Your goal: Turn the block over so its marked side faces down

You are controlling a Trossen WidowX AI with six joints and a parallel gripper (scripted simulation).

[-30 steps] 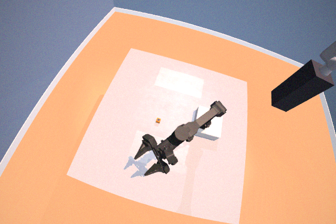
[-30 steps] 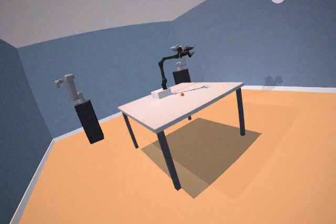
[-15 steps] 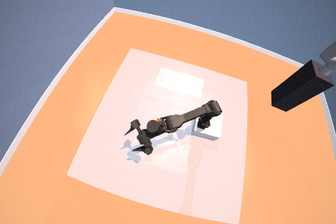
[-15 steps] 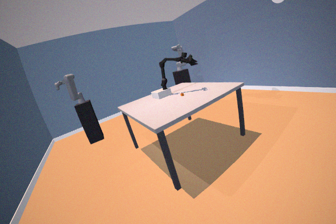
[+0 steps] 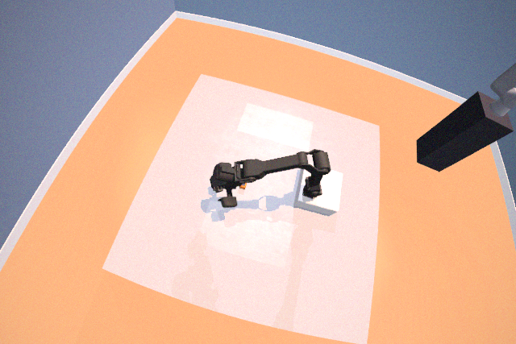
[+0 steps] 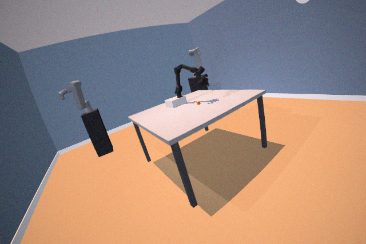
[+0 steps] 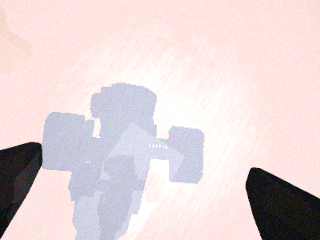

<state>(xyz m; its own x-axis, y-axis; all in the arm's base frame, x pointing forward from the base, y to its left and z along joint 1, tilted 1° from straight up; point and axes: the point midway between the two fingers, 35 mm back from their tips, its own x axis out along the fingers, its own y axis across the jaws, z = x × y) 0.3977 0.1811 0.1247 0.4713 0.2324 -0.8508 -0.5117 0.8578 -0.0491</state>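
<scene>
The block (image 5: 243, 185) (image 6: 198, 103) is a small orange cube resting on the table (image 5: 166, 227) (image 6: 183, 123). In the top view it is partly hidden by the arm, with a bit of blue beside its orange. Which way its marked side faces cannot be made out. My gripper (image 7: 147, 166) (image 6: 206, 80) is open and empty, high above the table, pointing down. In the top view it hangs to the left of the block. The wrist view shows bare table and the arm's shadow between the fingers, and no block.
The arm stands on a white box (image 5: 330, 190) (image 6: 174, 102) on the table. Two grey arms on black pedestals (image 6: 97, 133) (image 6: 195, 83) stand beyond the table; one pedestal also shows at the right of the top view (image 5: 454, 136).
</scene>
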